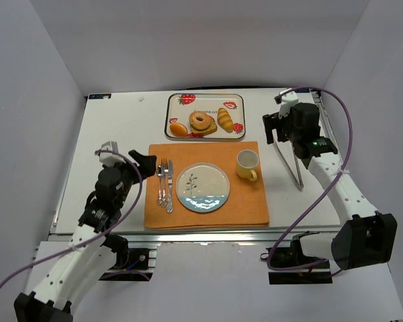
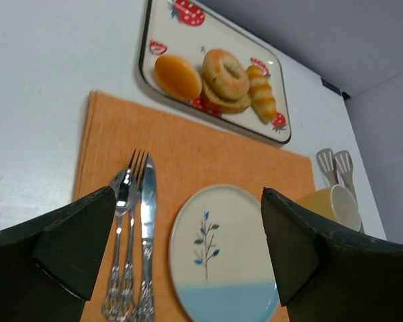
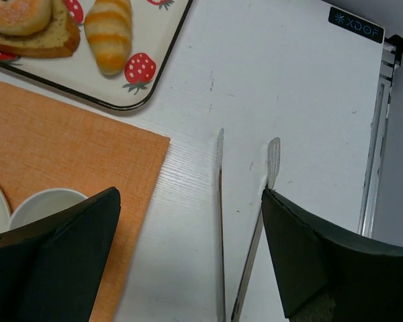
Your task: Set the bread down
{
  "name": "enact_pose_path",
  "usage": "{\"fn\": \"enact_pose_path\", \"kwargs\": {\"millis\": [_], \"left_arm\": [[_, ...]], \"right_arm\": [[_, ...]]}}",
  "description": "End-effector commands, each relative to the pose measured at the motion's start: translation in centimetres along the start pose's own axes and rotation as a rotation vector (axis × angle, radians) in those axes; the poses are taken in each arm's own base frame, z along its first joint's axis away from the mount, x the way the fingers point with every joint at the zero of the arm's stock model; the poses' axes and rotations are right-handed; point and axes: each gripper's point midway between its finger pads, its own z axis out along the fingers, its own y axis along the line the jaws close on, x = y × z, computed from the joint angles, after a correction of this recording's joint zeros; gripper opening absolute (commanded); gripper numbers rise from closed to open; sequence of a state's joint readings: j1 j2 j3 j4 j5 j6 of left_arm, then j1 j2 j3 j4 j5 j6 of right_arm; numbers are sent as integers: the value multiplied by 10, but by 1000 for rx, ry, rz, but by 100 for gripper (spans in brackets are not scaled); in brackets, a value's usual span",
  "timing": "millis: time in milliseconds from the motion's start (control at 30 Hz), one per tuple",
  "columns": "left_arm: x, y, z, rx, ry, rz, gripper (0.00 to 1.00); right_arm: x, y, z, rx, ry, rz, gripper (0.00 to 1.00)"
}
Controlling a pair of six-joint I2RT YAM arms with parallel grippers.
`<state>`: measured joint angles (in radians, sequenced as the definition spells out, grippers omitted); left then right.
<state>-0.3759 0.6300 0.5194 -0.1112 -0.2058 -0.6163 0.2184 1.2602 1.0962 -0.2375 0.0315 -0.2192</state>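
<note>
- Top external view shows the task not begun: the bagel point(image 1: 201, 121) sits on the slice point(image 1: 213, 130) in the tray point(image 1: 236, 98), and the plate point(image 1: 203, 187) on the mat point(image 1: 248, 208) is bare.
- Left gripper point(image 2: 188, 245): jaws wide apart and holding nothing. The plate lies just ahead, between them, with the cutlery point(image 2: 131, 235) nearer the left jaw. The bagel and slice are well beyond the jaws, past the mat's far edge.
- Right gripper point(image 3: 191, 248): jaws also wide apart and empty. The tongs point(image 3: 221, 221) lie on the table in the gap between them. The bread is far off past the left jaw, at the corner of that view.
- All of the job is left, as I judge it: each piece has to be lifted, carried and set down, likely on the plate. Whether the tongs are meant to be used I cannot tell.
- Only the top view shows both arms and the whole layout.
- Left wrist view shows the stack from the side, the bagel tilted on the slice, between a bun point(image 2: 178, 77) and a croissant point(image 2: 262, 92), and the cup point(image 2: 332, 204) past the right jaw.
- Right wrist view shows the slice's dark crust and the tongs' arms apart; the bun is out of its frame.
</note>
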Motion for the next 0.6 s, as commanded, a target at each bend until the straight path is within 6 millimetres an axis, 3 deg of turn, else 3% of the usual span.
{"fn": "enact_pose_path", "kwargs": {"millis": [0,100,167,233,267,333,367,400,433,467,500,567], "left_arm": [[10,19,-20,-48,-5,-66,98],[12,22,-27,-39,-24,-93,95],[16,22,-28,-31,-16,-99,69],[20,22,-27,-25,-3,-104,22],[23,23,-26,-26,5,-104,0],[29,21,-24,-15,26,-112,0],[31,20,-23,-7,34,-111,7],[33,20,-23,-4,40,-112,24],[36,21,-21,-10,52,-116,42],[38,21,-21,-8,62,-118,56],[40,20,-21,-4,66,-117,69],[43,21,-21,1,70,-118,73]], "right_arm": [[16,-7,-2,12,38,-21,89],[38,1,-8,-115,74,-143,89],[49,2,-8,-159,104,-117,73],[60,-9,-11,-183,120,-35,38],[64,-10,-11,-195,128,-14,1],[80,-24,-12,-205,161,20,0],[89,-25,-13,-210,186,22,7],[99,-30,-11,-203,213,23,27],[111,-32,-9,-186,250,16,79],[119,-37,-7,-166,274,8,89],[133,-42,-4,-142,326,11,89],[151,-46,-2,-108,382,11,89]]}}
